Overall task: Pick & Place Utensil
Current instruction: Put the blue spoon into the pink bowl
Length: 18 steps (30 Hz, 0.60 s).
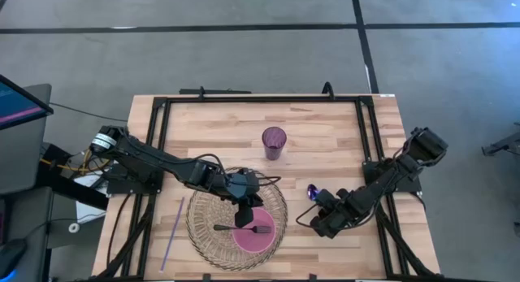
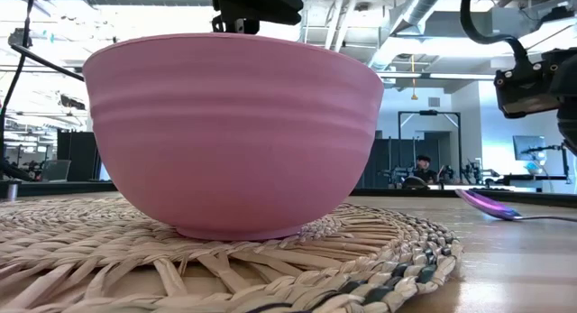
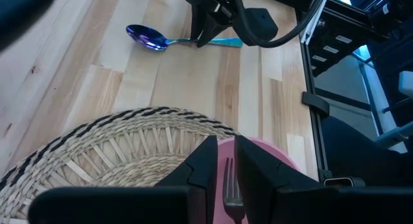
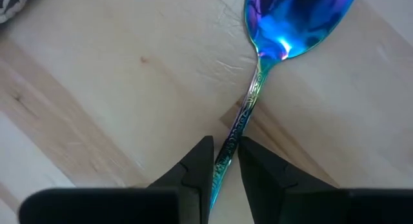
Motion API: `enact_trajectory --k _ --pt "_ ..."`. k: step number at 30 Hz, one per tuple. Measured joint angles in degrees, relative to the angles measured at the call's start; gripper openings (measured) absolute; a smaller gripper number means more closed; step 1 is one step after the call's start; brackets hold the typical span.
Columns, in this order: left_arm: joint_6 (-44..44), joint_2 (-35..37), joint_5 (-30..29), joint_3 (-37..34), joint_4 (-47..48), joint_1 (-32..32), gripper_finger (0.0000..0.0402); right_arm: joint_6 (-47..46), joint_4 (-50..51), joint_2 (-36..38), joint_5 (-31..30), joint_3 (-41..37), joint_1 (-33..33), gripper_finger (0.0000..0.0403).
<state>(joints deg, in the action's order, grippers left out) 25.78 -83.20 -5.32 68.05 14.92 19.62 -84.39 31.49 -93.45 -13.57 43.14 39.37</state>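
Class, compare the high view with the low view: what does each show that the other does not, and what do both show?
Only the high view shows the purple cup, the fork lying across the bowl, the purple straw and the table's black frame. Only the low view shows the room behind, with a person far off. Both show the pink bowl on the woven mat and the spoon beside it.

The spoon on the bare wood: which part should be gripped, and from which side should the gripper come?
Grip the spoon on its thin handle, coming down from above with fingers either side. It lies flat on the table, and the handle is narrow, unlike the wide bowl. The right gripper already straddles it there.
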Motion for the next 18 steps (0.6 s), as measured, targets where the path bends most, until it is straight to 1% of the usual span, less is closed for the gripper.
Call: enact_trajectory --k 8,12,15,18 --pt "0.0 0.0 0.0 0.0 0.0 0.0 0.0053 0.4 -0.4 0.3 0.0 -0.1 -0.5 0.0069" --pt "0.0 0.0 0.0 0.0 0.0 0.0 0.0053 2.5 0.2 0.3 0.1 -0.1 -1.9 0.0067" --pt "0.0 0.0 0.0 0.0 0.0 0.0 0.0053 4.4 0.3 0.2 -0.4 -0.1 -1.9 0.0051" --pt "0.0 0.0 0.0 0.0 0.0 0.0 0.0053 5.4 0.4 0.2 -0.9 -0.2 -1.7 0.0019"
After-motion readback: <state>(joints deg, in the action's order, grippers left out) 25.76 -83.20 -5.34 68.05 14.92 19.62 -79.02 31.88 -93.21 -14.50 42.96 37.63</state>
